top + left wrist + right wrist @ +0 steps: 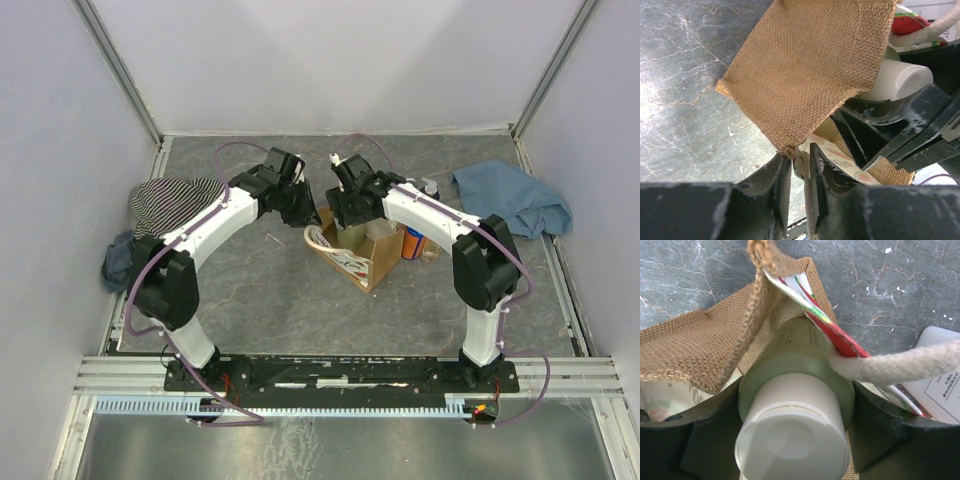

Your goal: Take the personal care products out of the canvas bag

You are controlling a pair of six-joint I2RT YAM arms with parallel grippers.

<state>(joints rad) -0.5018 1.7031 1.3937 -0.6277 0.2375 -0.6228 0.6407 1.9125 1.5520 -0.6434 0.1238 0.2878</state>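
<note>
The tan canvas bag (pixel 372 262) stands at mid-table with its mouth open, and its burlap wall (pixel 810 65) fills the left wrist view. My left gripper (pixel 303 210) (pixel 801 155) is shut on the bag's rim corner. My right gripper (pixel 350 222) (pixel 796 405) reaches into the bag and is shut on a pale green bottle (pixel 795 365) with a white cap (pixel 790 440). That bottle is upright, and its cap (pixel 900 80) also shows in the left wrist view. An orange bottle (pixel 412 243) and a clear yellowish one (pixel 432 247) stand on the table just right of the bag.
A blue cloth (pixel 510 195) lies at the back right, with a dark-capped bottle (pixel 430 187) near its left edge. The striped garment (pixel 170 200) and a grey-blue cloth (pixel 118 258) lie at the left. A white labelled item (pixel 945 385) sits beside the bag. The bag's rope handle (pixel 900 365) crosses the bottle.
</note>
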